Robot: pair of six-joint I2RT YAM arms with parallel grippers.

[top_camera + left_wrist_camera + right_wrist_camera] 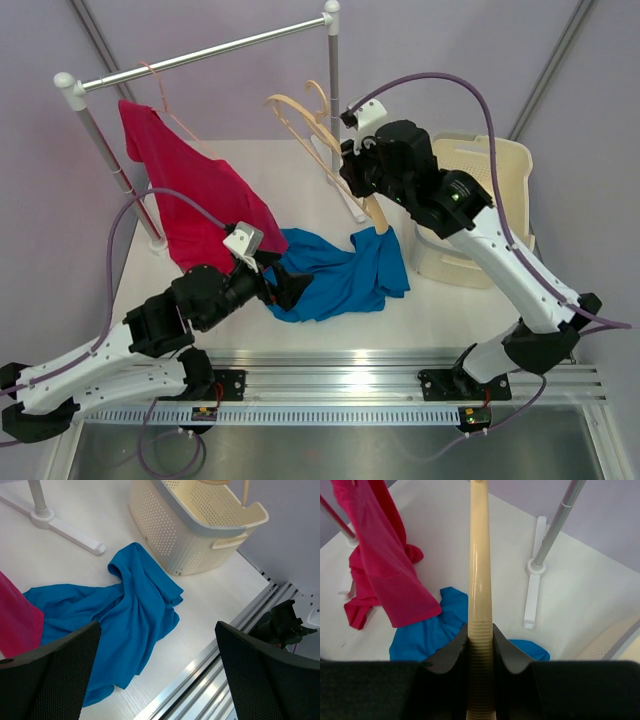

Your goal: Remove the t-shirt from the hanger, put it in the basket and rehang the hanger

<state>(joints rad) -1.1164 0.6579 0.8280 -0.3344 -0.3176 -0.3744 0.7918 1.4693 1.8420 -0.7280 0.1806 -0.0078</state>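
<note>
A blue t-shirt (345,275) (125,610) lies crumpled on the white table, off any hanger. My right gripper (362,190) (481,645) is raised above the table behind it, shut on one arm of a bare cream hanger (297,122) (480,580). My left gripper (290,285) (157,680) stands open, raised over the blue shirt's near left edge, nothing between its fingers. A red t-shirt (190,190) (380,565) hangs from a thin pink hanger (155,80) on the rail.
The clothes rack's rail (200,55) crosses the back, with posts on white feet (50,520) (532,595). A cream perforated laundry basket (490,180) (200,525) stands at the right. The aluminium rail (235,645) runs along the table's near edge.
</note>
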